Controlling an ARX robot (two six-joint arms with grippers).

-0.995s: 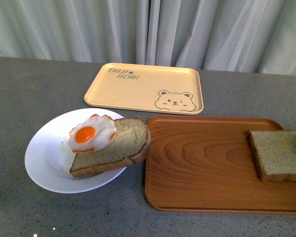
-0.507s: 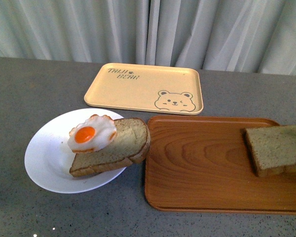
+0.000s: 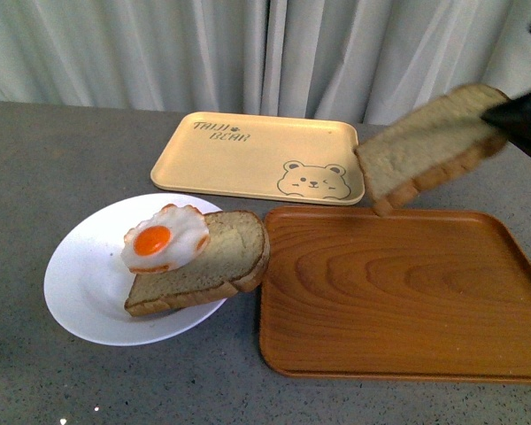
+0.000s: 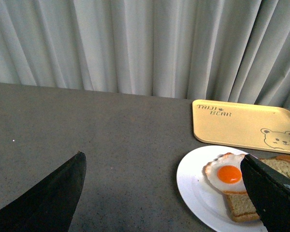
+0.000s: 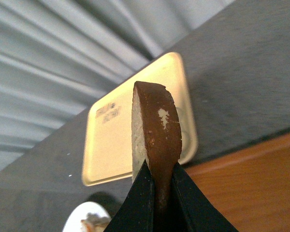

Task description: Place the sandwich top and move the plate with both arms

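My right gripper (image 3: 513, 119) is shut on the sandwich top (image 3: 425, 146), a grey-green speckled slice with brown crust, held tilted in the air above the far edge of the wooden tray (image 3: 398, 292). In the right wrist view the slice (image 5: 152, 130) stands edge-on between the black fingers (image 5: 140, 198). The white plate (image 3: 80, 283) sits at the front left, holding a tan bread slice (image 3: 212, 266) with a fried egg (image 3: 164, 239) on it. My left gripper (image 4: 164, 193) is open, its fingers (image 4: 53, 198) low over the table left of the plate (image 4: 195, 183).
A pale yellow bear-print tray (image 3: 257, 155) lies behind the plate, near the grey curtain. The brown wooden tray fills the front right of the grey table and has nothing on it. The tan slice overhangs the plate's rim toward the wooden tray.
The sandwich top has been lifted off the right end of the wooden tray and carried up and leftward, now tilted in the air. The plate, egg and tan slice have not moved.
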